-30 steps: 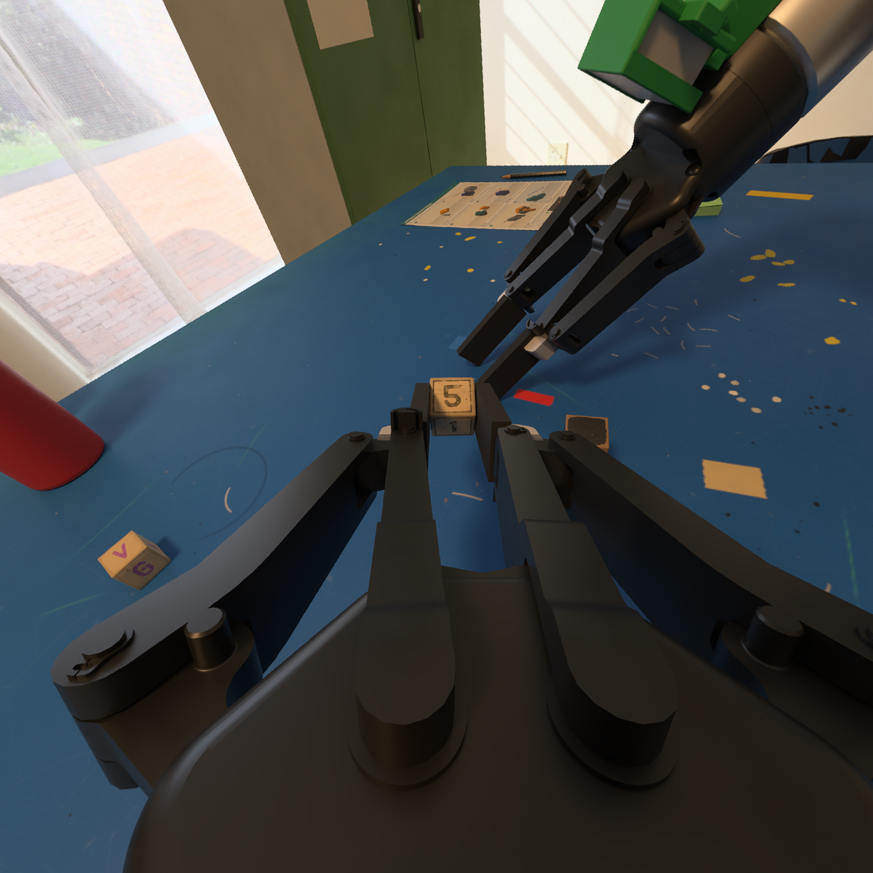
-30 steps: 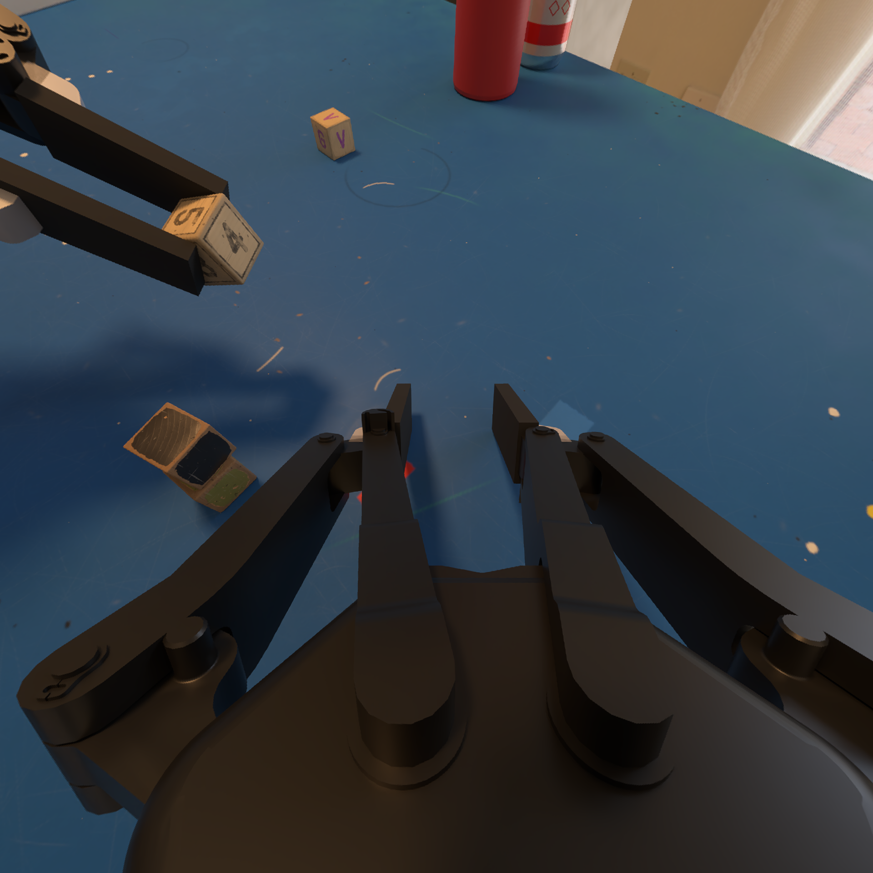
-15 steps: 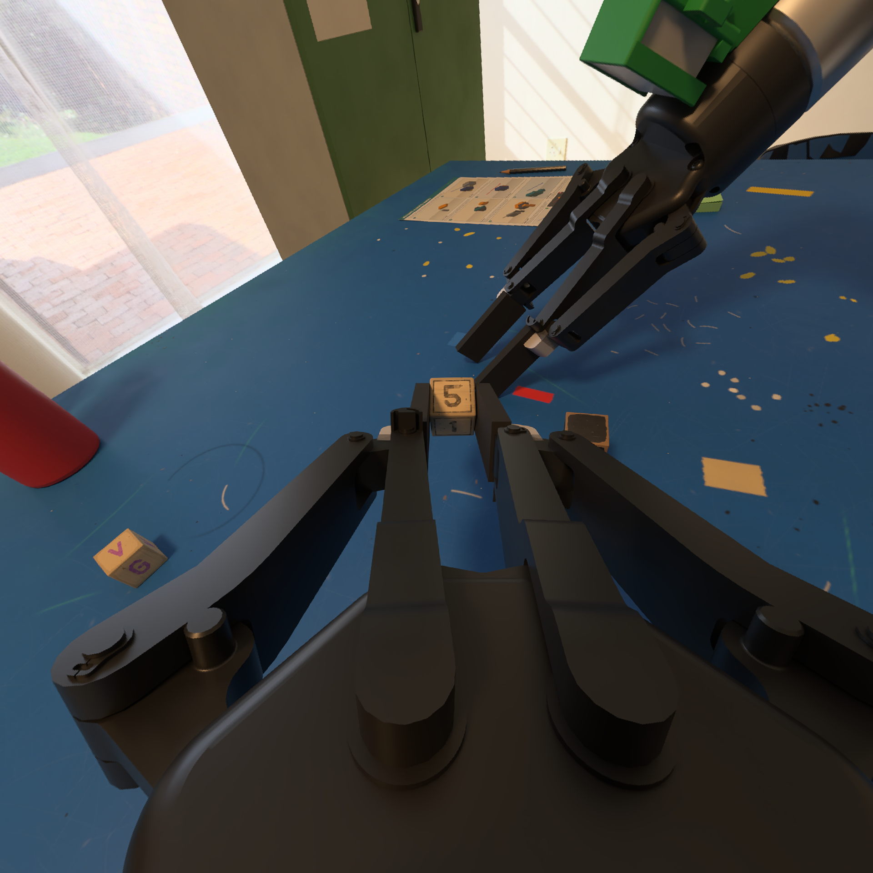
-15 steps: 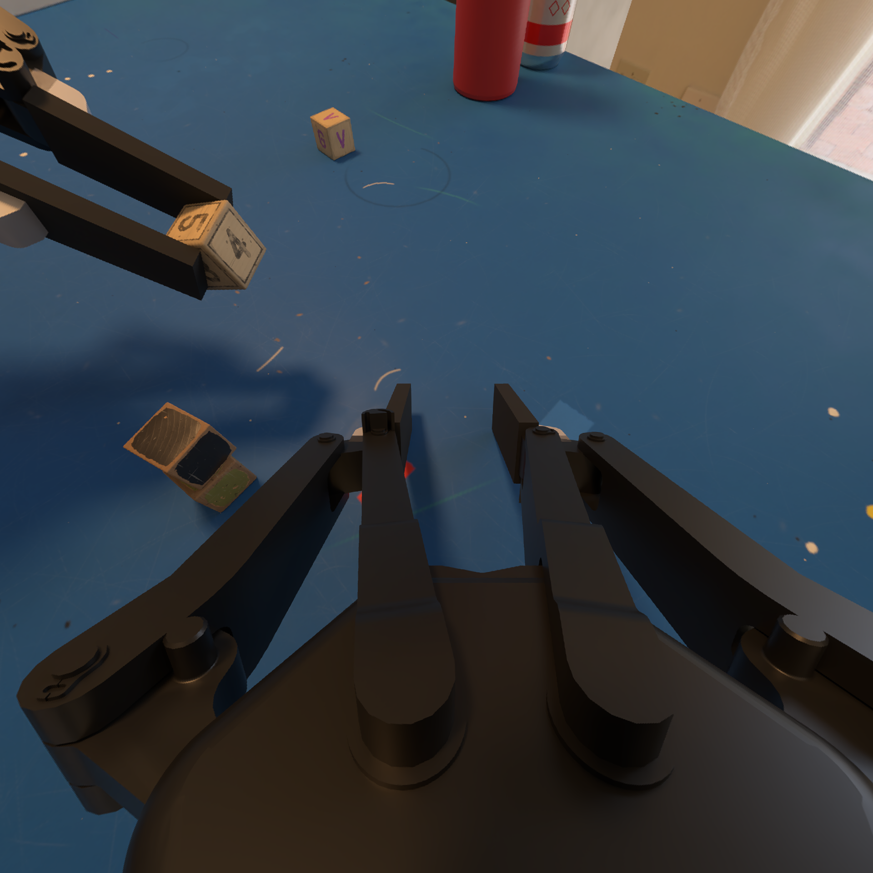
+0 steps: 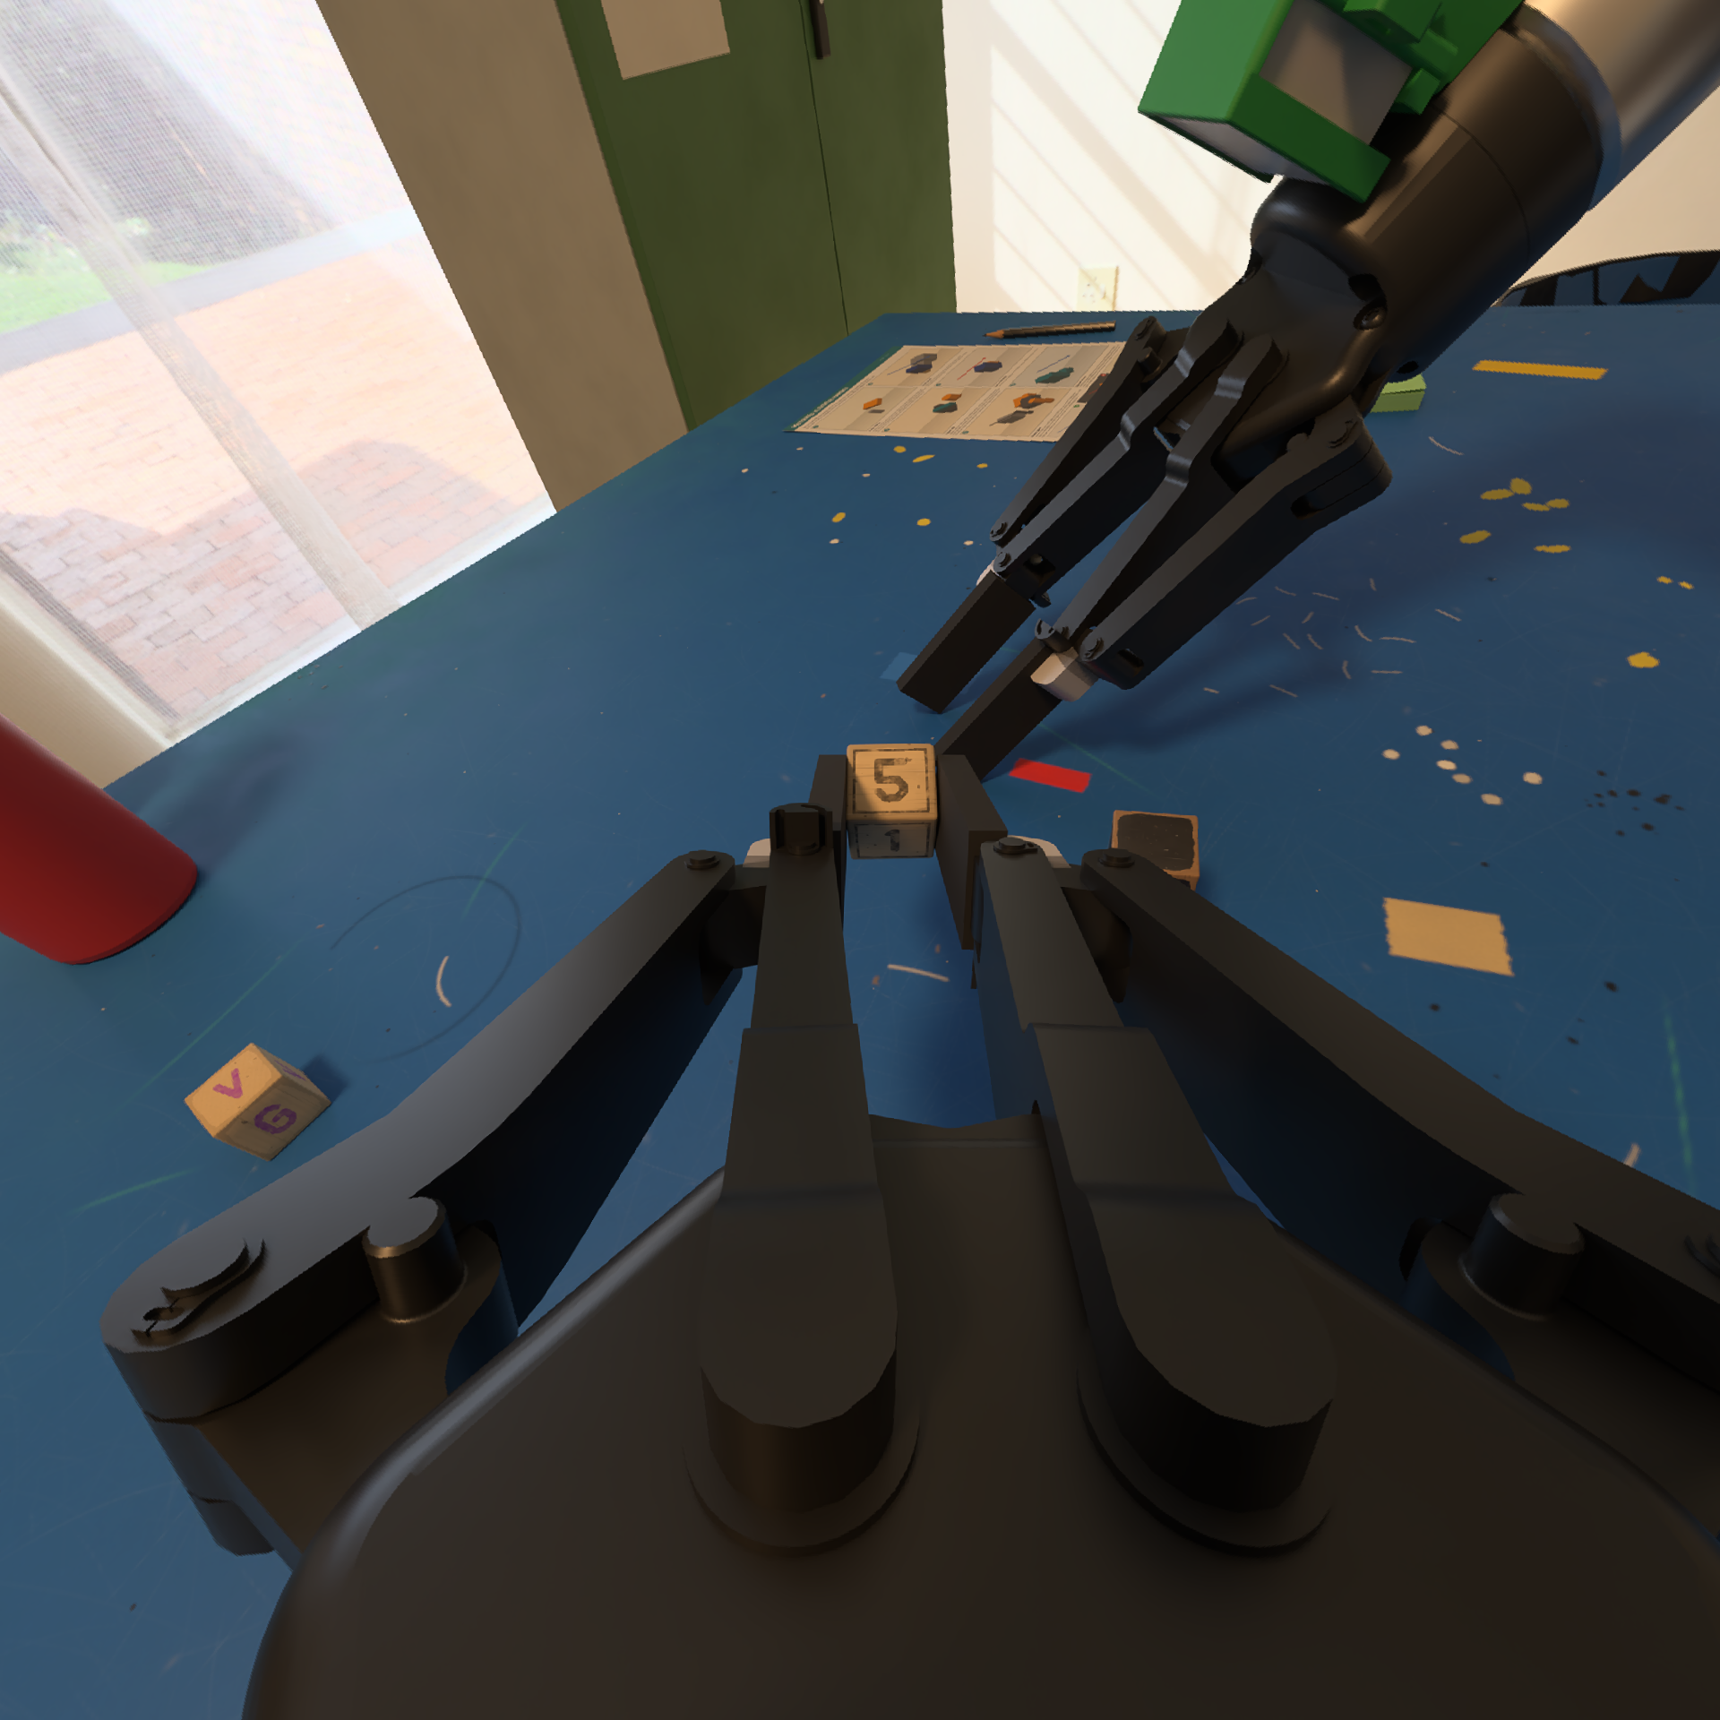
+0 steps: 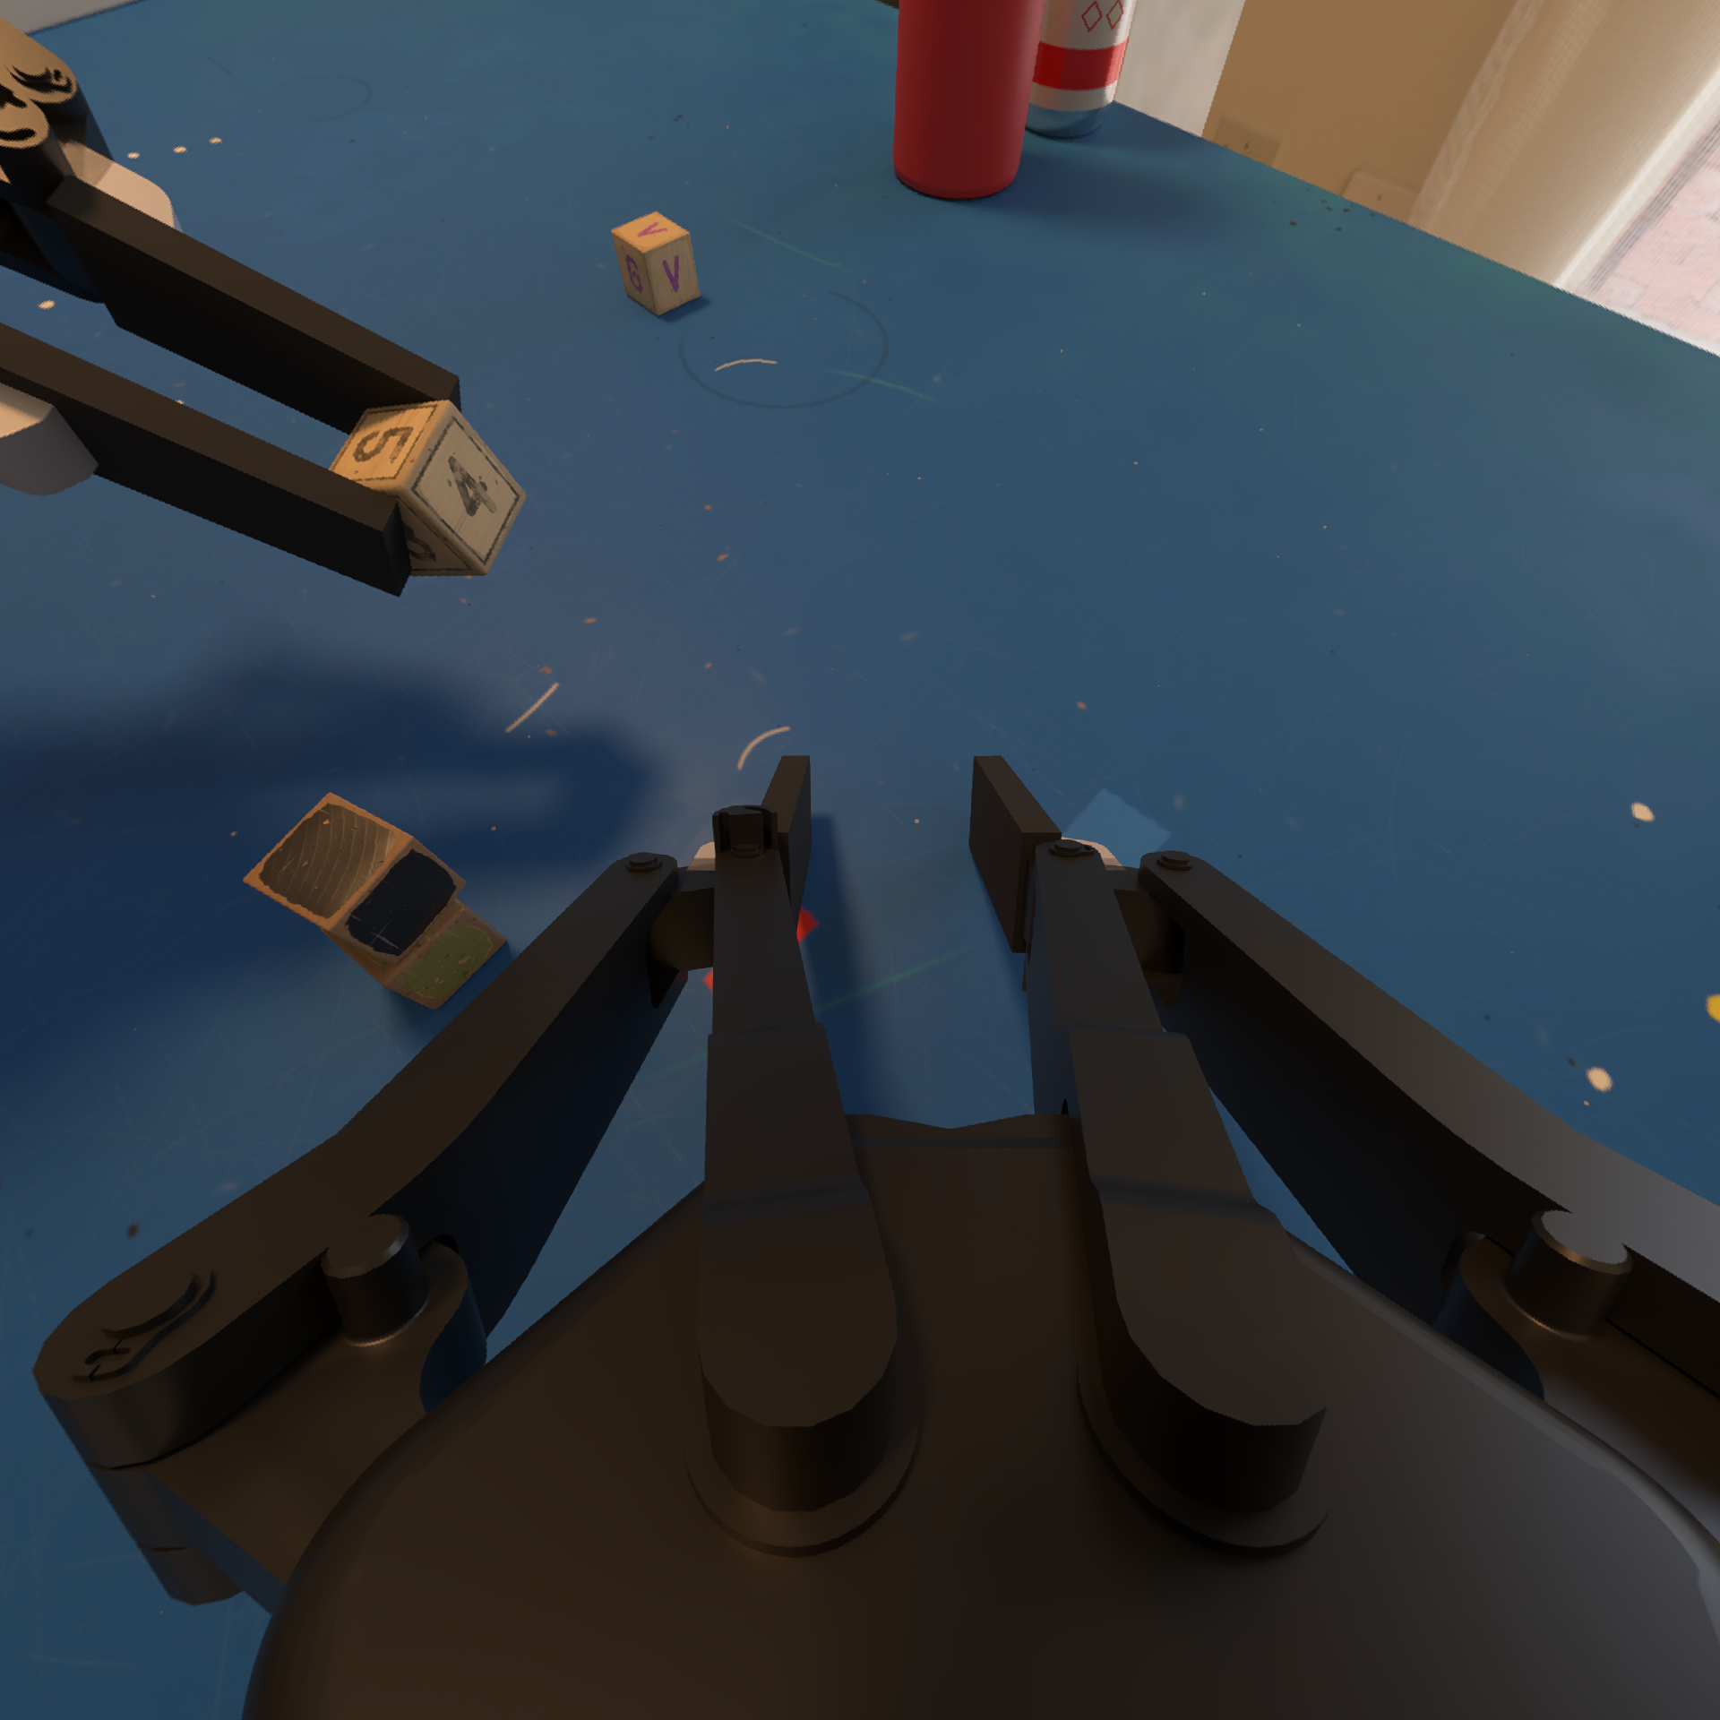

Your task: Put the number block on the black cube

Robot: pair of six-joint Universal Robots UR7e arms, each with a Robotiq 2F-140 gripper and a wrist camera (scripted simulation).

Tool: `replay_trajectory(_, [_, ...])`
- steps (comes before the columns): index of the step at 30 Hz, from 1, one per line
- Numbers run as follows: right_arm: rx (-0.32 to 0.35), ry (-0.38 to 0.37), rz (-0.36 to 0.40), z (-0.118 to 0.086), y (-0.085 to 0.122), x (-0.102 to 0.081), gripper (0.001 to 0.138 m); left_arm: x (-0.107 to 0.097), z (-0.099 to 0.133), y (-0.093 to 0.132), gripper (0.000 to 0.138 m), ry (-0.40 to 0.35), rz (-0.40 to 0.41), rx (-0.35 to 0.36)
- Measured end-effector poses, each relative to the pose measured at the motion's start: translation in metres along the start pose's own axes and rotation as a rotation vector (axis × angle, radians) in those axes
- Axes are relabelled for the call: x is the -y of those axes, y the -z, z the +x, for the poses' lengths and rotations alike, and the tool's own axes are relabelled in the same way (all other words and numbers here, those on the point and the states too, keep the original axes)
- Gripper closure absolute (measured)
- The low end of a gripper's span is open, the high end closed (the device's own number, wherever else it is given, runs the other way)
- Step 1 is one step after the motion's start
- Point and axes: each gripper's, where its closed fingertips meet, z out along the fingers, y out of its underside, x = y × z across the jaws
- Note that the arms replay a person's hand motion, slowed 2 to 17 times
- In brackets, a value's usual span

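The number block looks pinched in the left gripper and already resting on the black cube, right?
Not quite. The left gripper does pinch the number block, but the right wrist view shows it held in the air, apart from the black cube, which sits alone on the table.

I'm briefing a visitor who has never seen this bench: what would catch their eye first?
Probably the number block, pinched at the tips of the left pincer and held above the blue table. Next, the black cube, resting on the table below and to the side of it. The right pincer is open and empty nearby.
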Motion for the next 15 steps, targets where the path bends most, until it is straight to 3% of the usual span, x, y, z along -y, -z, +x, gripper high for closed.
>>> replay_trajectory(15, [0.000,0.001,0.000,0.0000,0.0000,0.0000,0.093,0.0016,0.0052,0.0005,0.113,-0.003,0.007,-0.029])
